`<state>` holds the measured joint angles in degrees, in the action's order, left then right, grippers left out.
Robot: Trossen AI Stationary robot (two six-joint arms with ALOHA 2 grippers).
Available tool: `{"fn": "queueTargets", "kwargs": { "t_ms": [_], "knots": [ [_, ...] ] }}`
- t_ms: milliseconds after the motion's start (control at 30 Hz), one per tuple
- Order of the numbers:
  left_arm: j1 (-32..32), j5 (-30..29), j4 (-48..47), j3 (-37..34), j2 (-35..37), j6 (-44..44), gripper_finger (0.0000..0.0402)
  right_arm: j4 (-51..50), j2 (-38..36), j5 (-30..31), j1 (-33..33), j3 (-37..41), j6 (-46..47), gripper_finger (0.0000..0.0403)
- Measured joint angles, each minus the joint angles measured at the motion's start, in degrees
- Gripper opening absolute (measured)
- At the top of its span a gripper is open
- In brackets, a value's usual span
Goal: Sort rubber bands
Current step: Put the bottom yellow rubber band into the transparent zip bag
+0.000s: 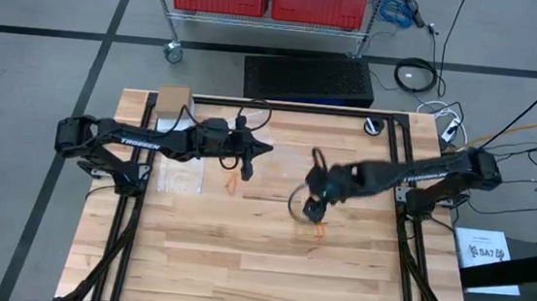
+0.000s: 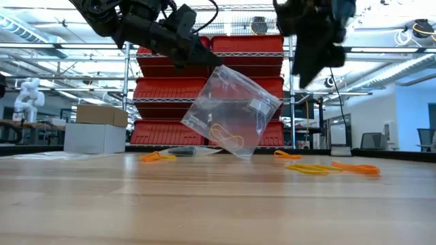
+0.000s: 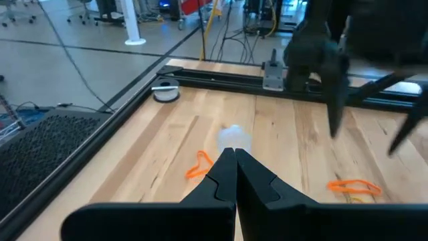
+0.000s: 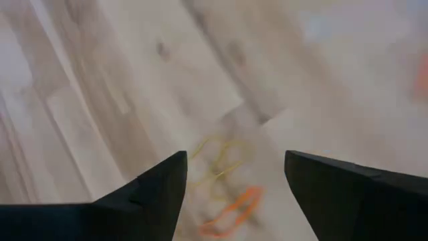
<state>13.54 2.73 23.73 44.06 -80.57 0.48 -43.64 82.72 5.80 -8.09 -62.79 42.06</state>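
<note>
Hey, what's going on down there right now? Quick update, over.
Left tool shut on clear bag, holding it above the table. Right tool open over yellow and orange rubber bands. More bands loose on the wood. Nothing blocking.

Legible marking is scarce. In the high view, the left arm (image 1: 142, 142) carries white lettering reading "TROSSEN" along its forearm link. The right arm (image 1: 432, 173) bears similar white lettering along its link, too small to read with certainty. A white sheet (image 1: 487, 251) lying beside the table frame shows dark print that appears to read "5A7", though the characters are small. The clear bag (image 2: 231, 109) in the low view carries a small white label, its print illegible. Nothing else is readable.
</note>
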Motion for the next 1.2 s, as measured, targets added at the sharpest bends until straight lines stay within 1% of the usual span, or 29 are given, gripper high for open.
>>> {"fn": "queueTargets", "kwargs": {
  "t_ms": [100,200,267,467,633,700,767,833,933,967,1100,1200],
  "knots": [
    [-0.04,0.32,1.73,-1.47,0.04,-0.16,0.0,5.13,4.43,0.4,-4.0,2.2,5.09,0.0245],
    [-0.07,0.7,2.72,-3.07,0.46,-1.6,0.0,8.18,9.69,3.97,-7.15,2.4,7.38,0.0245],
    [-0.19,0.82,2.76,-3.63,0.87,-1.68,0.0,7.95,13.16,5.74,-8.21,1.93,8.67,0.0245],
    [-0.93,0.87,2.97,-3.72,1.17,-1.65,0.0,8.68,20.69,6.15,-8.53,1.27,12.07,0.0245],
    [-1.43,0.87,2.9,-3.75,1.17,-1.63,0.0,8.72,23.27,6.55,-8.04,1.0,14.31,0.0239],
    [-1.46,0.87,2.81,-3.75,1.17,-1.57,0.0,8.8,23.63,6.57,-7.82,0.99,14.27,0.0221],
    [-1.46,0.87,2.79,-3.75,1.17,-1.54,0.0,8.81,23.98,6.78,-7.64,1.03,13.8,0.0187],
    [-1.46,1.02,2.79,-3.75,1.17,-1.28,0.0,8.72,24.43,6.82,-7.29,1.07,12.6,0.0135],
    [-1.46,1.13,2.8,-3.75,1.17,-1.09,0.0,8.7,24.88,6.97,-6.64,1.07,10.03,0.0039],
    [-1.46,1.13,2.81,-3.75,1.17,-1.09,0.0,8.97,24.9,6.95,-6.41,1.07,9.18,0.002],
    [-1.46,1.13,2.85,-3.75,1.17,-1.06,0.0,9.83,23.48,5.22,-4.86,1.2,5.59,0.0009],
    [-1.18,1.17,3.16,-3.75,1.17,-1.06,0.0,10.56,20.72,5.96,-3.5,1.47,2.82,0.0002]
  ]
}}
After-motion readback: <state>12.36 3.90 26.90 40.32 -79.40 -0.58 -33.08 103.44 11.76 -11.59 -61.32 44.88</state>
